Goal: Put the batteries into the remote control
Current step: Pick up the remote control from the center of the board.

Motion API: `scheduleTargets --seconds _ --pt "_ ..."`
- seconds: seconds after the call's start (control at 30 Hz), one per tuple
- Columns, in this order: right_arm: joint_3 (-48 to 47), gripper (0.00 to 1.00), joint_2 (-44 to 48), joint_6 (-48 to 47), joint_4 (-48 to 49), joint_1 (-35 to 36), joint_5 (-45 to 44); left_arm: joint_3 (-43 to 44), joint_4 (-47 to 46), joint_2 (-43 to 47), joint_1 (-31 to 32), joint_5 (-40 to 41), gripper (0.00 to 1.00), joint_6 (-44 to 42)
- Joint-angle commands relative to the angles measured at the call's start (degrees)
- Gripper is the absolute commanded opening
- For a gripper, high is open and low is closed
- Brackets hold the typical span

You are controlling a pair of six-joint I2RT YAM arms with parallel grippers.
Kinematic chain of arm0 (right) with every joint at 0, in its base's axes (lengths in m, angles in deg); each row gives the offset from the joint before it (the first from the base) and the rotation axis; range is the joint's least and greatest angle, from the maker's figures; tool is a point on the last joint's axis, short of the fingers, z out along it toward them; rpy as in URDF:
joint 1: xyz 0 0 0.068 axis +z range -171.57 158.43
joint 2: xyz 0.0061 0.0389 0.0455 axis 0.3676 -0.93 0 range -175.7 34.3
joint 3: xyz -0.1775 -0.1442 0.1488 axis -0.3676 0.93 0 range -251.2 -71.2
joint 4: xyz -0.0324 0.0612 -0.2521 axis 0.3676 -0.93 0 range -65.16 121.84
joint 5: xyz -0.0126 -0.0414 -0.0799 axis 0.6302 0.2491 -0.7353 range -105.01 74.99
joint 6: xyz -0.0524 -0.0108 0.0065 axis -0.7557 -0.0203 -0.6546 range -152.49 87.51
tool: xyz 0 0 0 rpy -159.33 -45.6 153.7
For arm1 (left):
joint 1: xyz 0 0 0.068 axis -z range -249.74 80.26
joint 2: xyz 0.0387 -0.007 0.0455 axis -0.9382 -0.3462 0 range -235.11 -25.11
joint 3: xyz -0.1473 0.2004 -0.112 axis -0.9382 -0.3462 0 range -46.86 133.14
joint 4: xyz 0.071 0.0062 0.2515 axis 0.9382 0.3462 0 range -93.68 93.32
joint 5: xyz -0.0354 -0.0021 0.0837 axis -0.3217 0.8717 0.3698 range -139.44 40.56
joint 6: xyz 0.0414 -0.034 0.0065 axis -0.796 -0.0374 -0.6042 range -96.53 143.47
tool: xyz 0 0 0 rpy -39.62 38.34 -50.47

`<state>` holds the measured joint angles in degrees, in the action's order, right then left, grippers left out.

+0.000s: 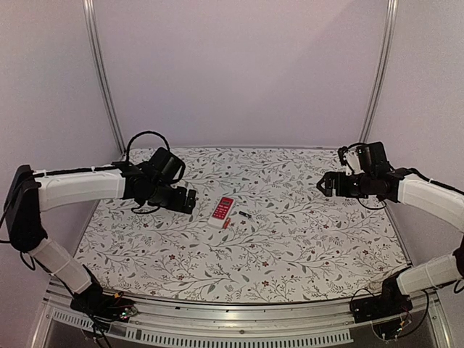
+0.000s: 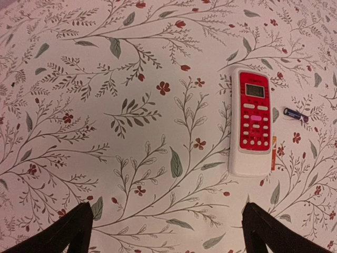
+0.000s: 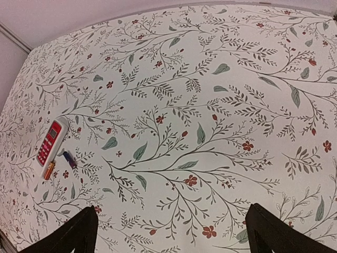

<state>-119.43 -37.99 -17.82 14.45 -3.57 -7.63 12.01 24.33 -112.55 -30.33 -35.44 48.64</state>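
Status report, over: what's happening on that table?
Left end effector, right end effector open, empty. Remote face up, dark battery and orange battery beside it. Nothing blocking.

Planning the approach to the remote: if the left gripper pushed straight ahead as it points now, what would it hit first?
The left gripper would likely meet bare tablecloth first; the remote control lies right of its centre line. Depth is unclear.

No legible text, brand or number in any view. Button marks and display window on the remote control (image 2: 254, 122): too blurred to read. Wrapper of the dark battery (image 2: 296, 114): printing cannot be made out.
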Motion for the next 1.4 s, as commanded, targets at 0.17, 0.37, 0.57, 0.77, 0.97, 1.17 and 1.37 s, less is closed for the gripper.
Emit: scheduleTargets --seconds 0.17,0.37,0.57,0.77,0.97,1.17,1.37 --pt "-0.5 0.99 -1.5 -1.1 -2.5 0.6 2.3 9.1 1.9 -8.3 4.4 -0.9 0.99 -2.3" --pt "-0.6 0.99 -0.6 -1.6 -2.8 0.6 3.4 17.2 2.7 -16.8 7.5 -1.2 0.92 -2.9" --pt "-0.6 0.99 0.0 -1.6 -3.0 0.6 3.5 24.1 4.0 -24.9 8.5 -0.6 0.82 -2.4" --pt "-0.4 0.99 0.4 -1.7 -3.4 0.6 3.5 28.1 5.0 -30.2 8.6 -0.7 0.77 -1.9" --pt "-0.1 0.99 0.2 -1.7 -3.6 0.6 3.6 29.8 5.2 -33.7 8.4 -0.7 0.75 -1.9" --pt "0.2 0.99 0.6 -1.7 -3.8 0.6 3.3 31.0 5.9 -36.1 7.9 1.2 0.70 -0.9" --pt "0.2 0.99 0.5 -1.7 -3.9 0.6 2.9 31.4 7.2 -37.5 6.0 1.4 0.60 0.8"
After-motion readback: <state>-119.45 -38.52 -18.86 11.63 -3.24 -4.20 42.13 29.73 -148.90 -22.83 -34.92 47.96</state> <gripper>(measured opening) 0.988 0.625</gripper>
